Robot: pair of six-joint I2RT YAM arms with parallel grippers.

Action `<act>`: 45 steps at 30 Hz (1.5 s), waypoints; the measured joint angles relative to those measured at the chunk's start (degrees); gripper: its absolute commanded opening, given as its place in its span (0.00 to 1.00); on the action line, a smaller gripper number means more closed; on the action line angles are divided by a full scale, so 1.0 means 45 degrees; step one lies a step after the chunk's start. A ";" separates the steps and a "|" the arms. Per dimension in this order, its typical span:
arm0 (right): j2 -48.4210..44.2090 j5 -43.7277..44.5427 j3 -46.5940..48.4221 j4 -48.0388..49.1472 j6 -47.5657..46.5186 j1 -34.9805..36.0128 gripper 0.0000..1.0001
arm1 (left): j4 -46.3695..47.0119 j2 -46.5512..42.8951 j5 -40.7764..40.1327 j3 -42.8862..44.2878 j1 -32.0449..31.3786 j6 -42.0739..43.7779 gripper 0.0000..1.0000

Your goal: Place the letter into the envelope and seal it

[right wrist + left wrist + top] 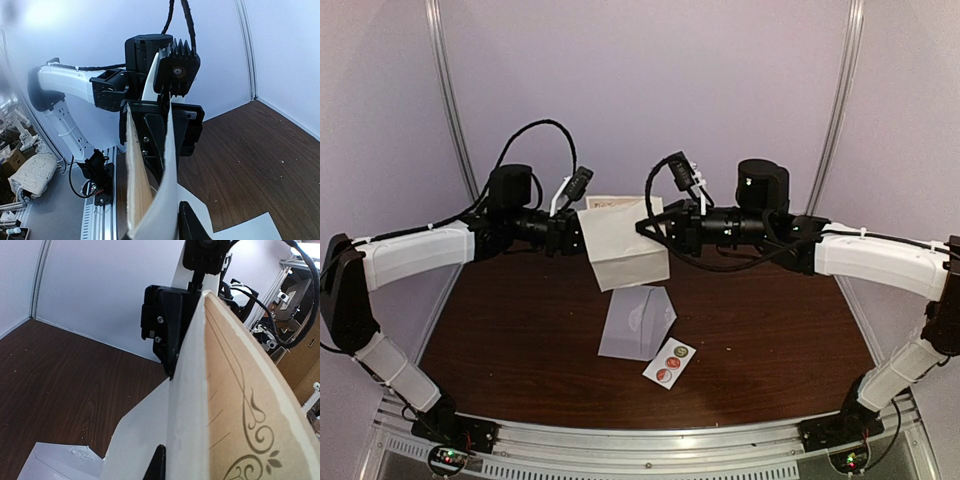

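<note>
The table (pixel 790 340) lies well below both grippers; above it the 2 arms meet tip to tip with the letter (pixel 625 245) hung between them, clear of the wood; it looks like a cream sheet with a printed flourish, bent into a V with a paler outer face. The left gripper (pixel 580 235) is clamped on the letter's left edge; the right gripper (pixel 645 228) sits at the opposite edge with its jaws about the paper, but whether they pinch it I cannot tell. The envelope (pixel 638 322) lies flat on the wood beneath the grippers and a little toward their bases, touched by neither; nothing shows inside it, and how its flap lies is unclear. The sticker strip (pixel 669 363) rests just beside the envelope's near corner, below the right gripper. By my reading 0 of the 2 parts is done; the letter is only lifted; it has yet to go into the envelope, and the flap has yet to be sealed, probably with 1 sticker.
</note>
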 measured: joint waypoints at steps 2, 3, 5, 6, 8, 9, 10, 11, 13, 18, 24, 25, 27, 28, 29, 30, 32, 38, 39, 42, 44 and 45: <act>0.0000 0.0000 -0.0044 0.0204 0.0180 0.0000 0.13 | -0.0005 0.0000 -0.0005 0.0000 -0.0034 0.0005 0.00; 0.0000 0.0000 -0.0058 0.0301 0.0282 0.0000 0.12 | -0.0005 0.0000 -0.0005 0.0000 -0.0049 0.0005 0.00; 0.0000 0.0000 -0.0121 0.0515 0.0447 0.0000 0.09 | -0.0005 0.0000 -0.0005 0.0000 -0.0073 0.0005 0.00; 0.0000 0.0005 -0.0155 0.0597 0.0500 0.0000 0.06 | -0.0005 0.0000 -0.0005 0.0000 -0.0083 0.0005 0.00; 0.0000 0.0005 -0.0219 0.0724 0.0607 0.0000 0.00 | -0.0010 0.0000 -0.0005 0.0000 -0.0097 0.0005 0.00; 0.0000 0.0010 -0.0228 0.0767 0.0690 0.0000 0.00 | -0.0005 0.0000 -0.0005 0.0000 -0.0102 0.0005 0.00; 0.0000 0.0015 -0.0238 0.0806 0.0680 0.0000 0.00 | -0.0010 0.0000 -0.0005 0.0000 -0.0107 0.0005 0.00; 0.0000 0.0019 -0.0243 0.0831 0.0753 0.0000 0.00 | -0.0010 0.0000 -0.0005 0.0000 -0.0107 0.0005 0.00; 0.0000 0.0063 -0.0262 0.0869 0.0797 0.0005 0.00 | -0.0010 0.0000 -0.0015 0.0000 -0.0107 0.0010 0.00; -0.0019 0.0690 -0.0296 0.0835 0.0894 -0.0019 0.00 | -0.0345 -0.0063 -0.0559 0.0005 -0.0117 0.0442 0.40; -0.0578 0.1851 -0.0879 0.0675 0.1185 -0.0500 0.00 | -0.0797 -0.1243 -0.2186 -0.0194 0.0078 0.0894 0.62; -0.0724 0.2025 -0.1020 0.0631 0.1297 -0.0665 0.00 | -0.0729 -0.1564 -0.2424 -0.0253 0.0180 0.0918 0.65; -0.1020 0.2336 -0.1243 0.0563 0.1443 -0.0962 0.00 | -0.0597 -0.2118 -0.2793 -0.0369 0.0423 0.0918 0.71; -0.1200 0.2506 -0.1379 0.0554 0.1520 -0.1112 0.00 | -0.0379 -0.2375 -0.3007 -0.0466 0.0554 0.0918 0.73; -0.1384 0.2628 -0.1496 0.0549 0.1642 -0.1248 0.00 | -0.0233 -0.2589 -0.3177 -0.0568 0.0670 0.0908 0.75; -0.1540 0.2701 -0.1583 0.0534 0.1700 -0.1345 0.00 | -0.0053 -0.2744 -0.3298 -0.0675 0.0753 0.0884 0.77; -0.1753 0.2739 -0.1651 0.0539 0.1787 -0.1530 0.00 | 0.0165 -0.2861 -0.3429 -0.0821 0.0845 0.0840 0.80; -0.1875 0.1778 -0.1647 0.0758 0.2341 -0.1559 0.00 | 0.0355 -0.2399 -0.3439 -0.0918 0.0675 0.0748 0.86; -0.1875 0.1535 -0.1647 0.0850 0.2482 -0.1515 0.00 | 0.0296 -0.2322 -0.3483 -0.0918 0.0559 0.0792 0.86; -0.1851 0.0957 -0.1588 0.1069 0.2871 -0.1341 0.00 | 0.0189 -0.2273 -0.3740 -0.0937 -0.0015 0.1010 0.86; -0.1783 0.0763 -0.1418 0.1069 0.3123 -0.1205 0.00 | 0.0199 -0.2380 -0.4221 -0.1001 -0.0398 0.1219 0.86; -0.1719 0.0709 -0.1263 0.1010 0.3254 -0.1146 0.00 | 0.0194 -0.2545 -0.4673 -0.1156 -0.0631 0.1404 0.86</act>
